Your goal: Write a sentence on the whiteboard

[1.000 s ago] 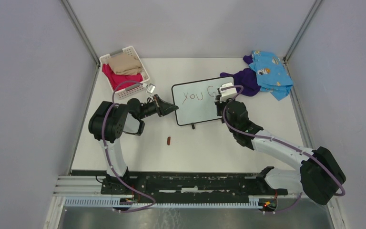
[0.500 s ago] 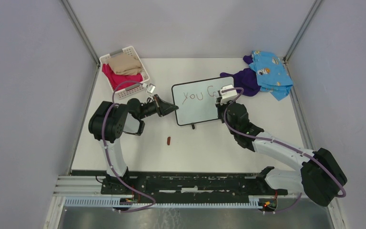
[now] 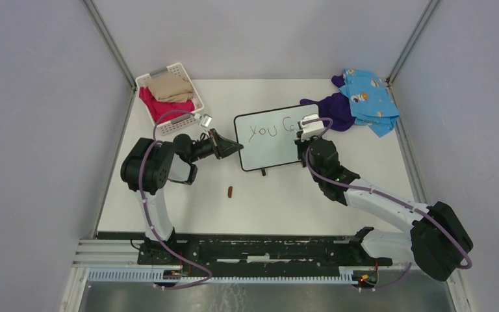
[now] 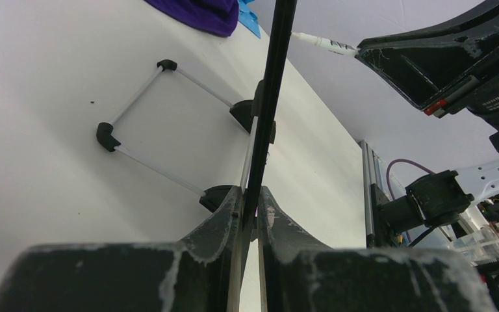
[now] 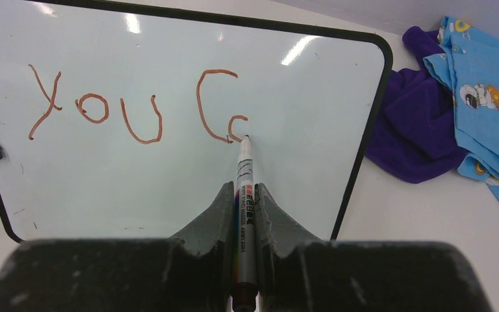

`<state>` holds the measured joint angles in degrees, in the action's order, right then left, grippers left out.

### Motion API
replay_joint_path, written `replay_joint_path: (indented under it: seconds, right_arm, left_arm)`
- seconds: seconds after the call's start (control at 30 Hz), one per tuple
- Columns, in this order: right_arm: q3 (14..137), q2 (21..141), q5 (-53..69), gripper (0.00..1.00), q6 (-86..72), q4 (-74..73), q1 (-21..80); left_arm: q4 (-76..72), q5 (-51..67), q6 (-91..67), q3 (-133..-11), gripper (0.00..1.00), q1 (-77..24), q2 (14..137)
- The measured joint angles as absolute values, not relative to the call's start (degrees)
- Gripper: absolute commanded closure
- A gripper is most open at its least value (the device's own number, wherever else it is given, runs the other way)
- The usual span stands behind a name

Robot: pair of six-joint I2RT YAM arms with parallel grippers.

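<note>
Two grips: left gripper [image 4: 248,196] clamps the whiteboard [image 3: 273,148] by its edge, right gripper [image 5: 242,190] pinches the marker [image 5: 245,168]. Press too hard and you may tip it, smearing the sentence [image 5: 140,110].

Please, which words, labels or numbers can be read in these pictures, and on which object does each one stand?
"you C", then a small unfinished curve: the red-brown handwritten sentence on the small black-framed white whiteboard.
Print on the barrel of the white marker pen: too small to read.
Small lettering on the black motor housing, left wrist view: too blurred to read.
</note>
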<state>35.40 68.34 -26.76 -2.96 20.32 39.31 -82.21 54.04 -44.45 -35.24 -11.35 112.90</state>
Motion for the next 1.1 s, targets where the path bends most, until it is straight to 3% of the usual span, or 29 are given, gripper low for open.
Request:
replay_joint_path:
  seconds: [1.1]
  right_arm:
    - [37.1,69.5,-27.1,1.0,-2.2,20.7,39.2]
  left_arm:
    - [-82.2,54.0,-44.4,-35.2,0.87,-11.4,112.9]
